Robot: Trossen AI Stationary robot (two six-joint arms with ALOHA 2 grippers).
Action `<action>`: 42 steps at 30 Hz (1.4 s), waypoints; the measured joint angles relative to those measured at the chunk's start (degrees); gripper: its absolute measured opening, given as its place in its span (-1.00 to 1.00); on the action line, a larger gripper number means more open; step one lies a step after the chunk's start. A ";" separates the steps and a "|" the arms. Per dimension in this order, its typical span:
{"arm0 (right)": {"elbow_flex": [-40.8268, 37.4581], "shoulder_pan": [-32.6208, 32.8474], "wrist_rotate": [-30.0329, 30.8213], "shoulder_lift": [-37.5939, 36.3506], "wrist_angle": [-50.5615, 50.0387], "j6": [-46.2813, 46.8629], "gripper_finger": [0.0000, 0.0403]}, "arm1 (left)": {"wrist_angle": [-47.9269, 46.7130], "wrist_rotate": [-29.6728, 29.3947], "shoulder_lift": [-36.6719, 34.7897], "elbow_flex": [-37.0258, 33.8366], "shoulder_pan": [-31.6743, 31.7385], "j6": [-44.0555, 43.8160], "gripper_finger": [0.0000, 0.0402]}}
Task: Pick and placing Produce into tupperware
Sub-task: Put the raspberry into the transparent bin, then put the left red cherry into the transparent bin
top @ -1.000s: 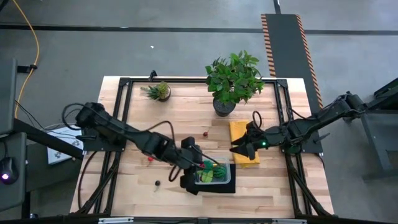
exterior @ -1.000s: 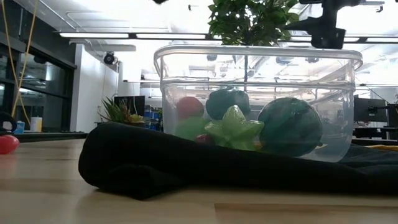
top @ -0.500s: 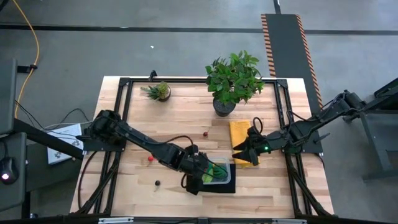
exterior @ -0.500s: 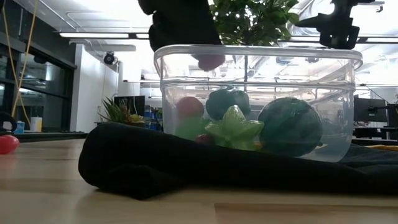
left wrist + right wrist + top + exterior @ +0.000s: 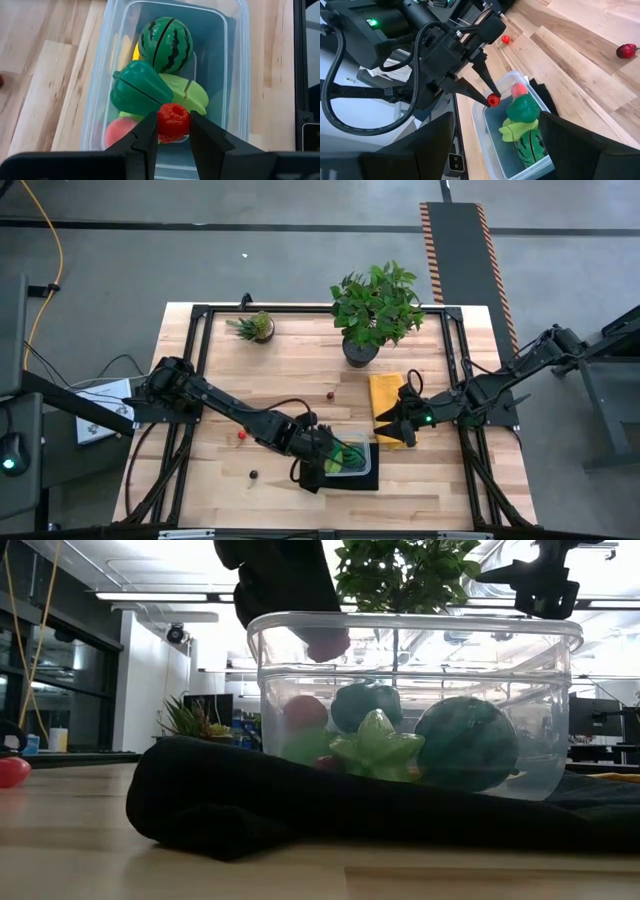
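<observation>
Left wrist view: left gripper (image 5: 172,131) hangs over the tupperware (image 5: 235,60), jaws narrowed onto a small red berry (image 5: 173,121), pinched between the 2 fingertips.
Tupperware: directly below the left gripper, sitting on a black mat (image 5: 210,805); its rim lies just above the berry in the low view.
Watermelon (image 5: 166,44): largest piece inside, at the end of the box farthest ahead of the fingers.
Green pepper (image 5: 140,90): just below and ahead of the berry, touching a pale green piece (image 5: 192,95).
Pink-red fruit (image 5: 120,135): beneath the fingers, partly hidden by them.
Step in hand: releasing the berry (a judgement). Best done by opening only once the berry is clearly inside the walls, low enough that it cannot bounce off the pepper's rounded top and out.
Right gripper (image 5: 392,422): waits well apart to the side, over the yellow cloth (image 5: 385,395), jaws wide and holding nothing.
Loose produce: a red piece (image 5: 241,435), a dark one (image 5: 253,474) and 1 small red piece (image 5: 330,393) lie on the table (image 5: 290,360) away from the left gripper.
</observation>
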 joint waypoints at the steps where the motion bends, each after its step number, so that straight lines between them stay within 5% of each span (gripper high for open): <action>1: 0.00 0.00 0.00 0.00 0.00 -0.02 0.40 | 0.02 0.00 0.00 0.00 0.00 -0.03 -0.56; 6: 0.00 0.00 0.00 0.00 0.00 -0.04 0.40 | 0.39 0.48 0.00 0.00 0.00 0.16 -0.51; 15: 0.00 0.00 -0.02 0.00 0.00 -1.11 0.40 | 1.82 1.55 0.00 0.00 0.76 -0.06 -0.13; 23: 0.00 0.00 -0.04 0.00 0.00 -1.55 0.40 | 0.16 1.79 -0.90 2.42 1.78 -0.89 -0.17; 32: 0.00 0.00 -0.07 0.00 -0.50 -1.53 0.40 | -24.93 -0.68 -2.92 16.73 2.14 4.64 -0.39; 42: 0.00 0.00 -0.07 0.02 -1.04 -1.29 0.40 | -45.02 -13.36 -14.06 14.60 0.24 -12.63 -0.55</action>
